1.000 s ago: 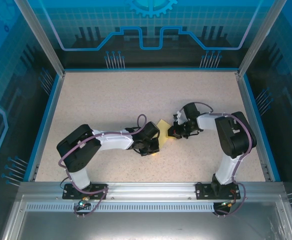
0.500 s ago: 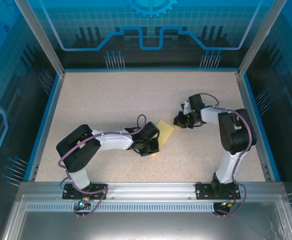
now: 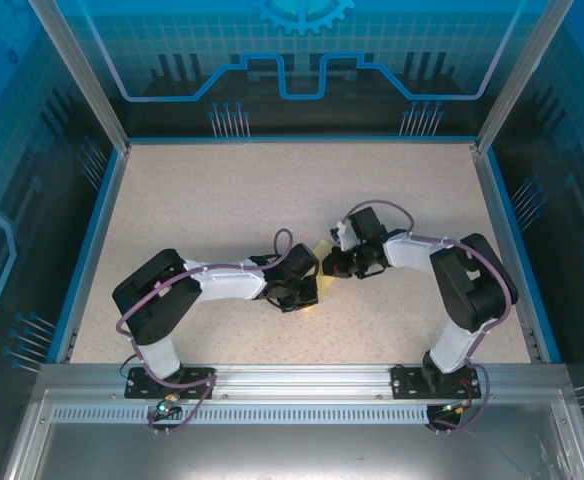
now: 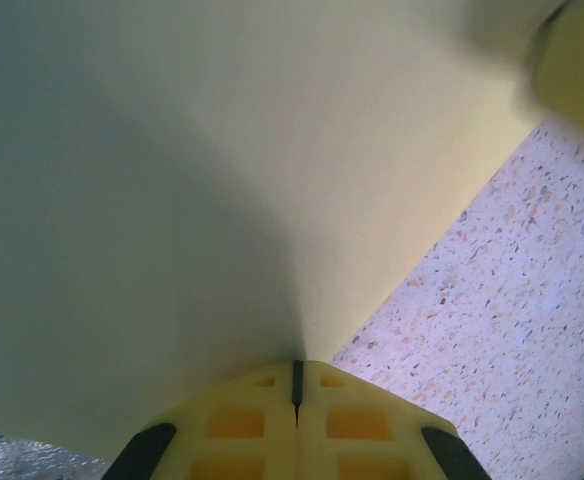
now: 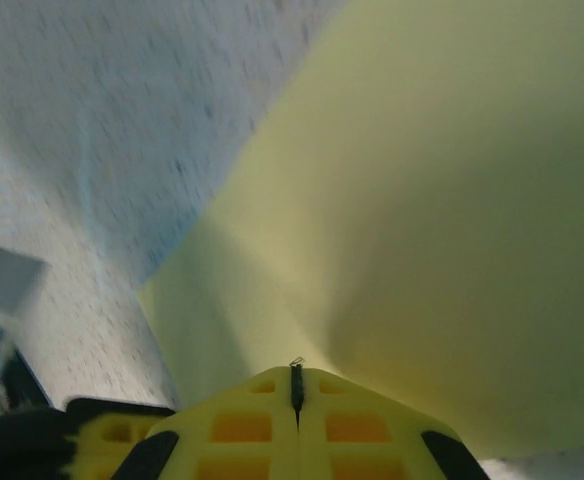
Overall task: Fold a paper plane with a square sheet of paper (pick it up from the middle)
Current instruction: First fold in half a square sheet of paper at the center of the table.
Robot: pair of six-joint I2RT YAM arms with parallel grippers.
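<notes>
Step in hand (a judgement): setting a crease partway through the folding.

Left tool (image 4: 297, 375): yellow, lattice-moulded, fully closed. Its tips meet the square sheet of paper (image 4: 222, 180); whether a ply is nipped between them cannot be told.

Right tool (image 5: 297, 378): also closed, with its tips against the sheet from the opposite side.

The sheet lies mid-counter between both tools. It is thin, matt and pale yellow, bowed into soft shadowed valleys (not flat). One straight edge crosses the speckled, granular counter (image 4: 512, 300).

The next move calls for a firm, even press along the crease while the other tool anchors the sheet against slipping.
</notes>
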